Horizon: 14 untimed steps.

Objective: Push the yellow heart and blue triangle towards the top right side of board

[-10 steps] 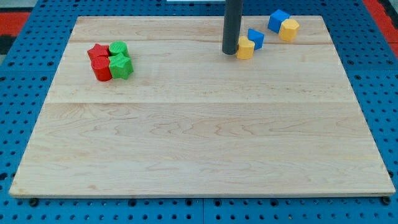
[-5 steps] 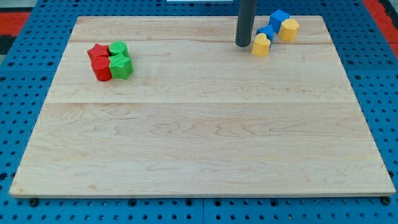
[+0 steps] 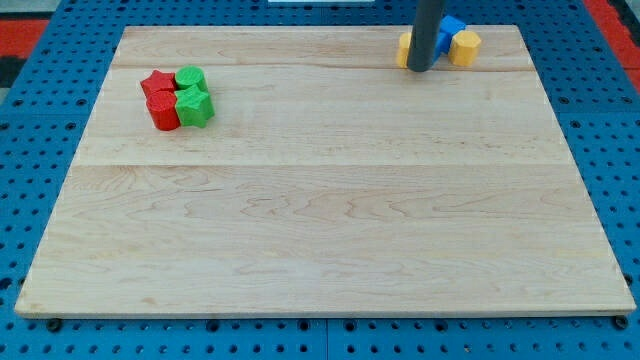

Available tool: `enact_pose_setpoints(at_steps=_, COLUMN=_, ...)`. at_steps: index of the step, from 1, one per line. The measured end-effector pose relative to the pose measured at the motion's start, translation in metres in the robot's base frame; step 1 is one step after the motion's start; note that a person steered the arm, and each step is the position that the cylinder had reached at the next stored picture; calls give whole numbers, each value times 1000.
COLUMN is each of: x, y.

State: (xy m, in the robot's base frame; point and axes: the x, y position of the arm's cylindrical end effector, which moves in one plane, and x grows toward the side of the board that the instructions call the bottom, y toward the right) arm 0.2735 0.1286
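Observation:
The dark rod comes down at the view's top right, and my tip rests on the board. The yellow heart shows only as a sliver at the rod's left edge, touching it. The blue triangle is mostly hidden behind the rod, with a blue patch showing on the rod's right. It sits against a blue cube and a yellow block near the board's top right edge.
A tight cluster sits at the view's upper left: a red star, a red block, a green block and a green star-like block. The wooden board lies on a blue pegboard.
My tip has moved right and slightly up. The yellow heart now sits at the rod's left instead of its right. The blue triangle has closed up against the blue cube and yellow block.

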Motion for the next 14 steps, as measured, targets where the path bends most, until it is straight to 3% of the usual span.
enact_pose_setpoints(at_steps=2, x=7, y=-20)
enact_pose_setpoints(at_steps=3, x=-3, y=-64)
enact_pose_setpoints(at_steps=4, x=-30, y=-71)
enact_pose_setpoints(at_steps=6, x=-62, y=-39)
enact_pose_setpoints(at_steps=9, x=-16, y=-56)
enact_pose_setpoints(at_steps=11, x=-21, y=3)
enact_pose_setpoints(at_steps=13, x=-26, y=4)
enact_pose_setpoints(at_steps=14, x=0, y=-10)
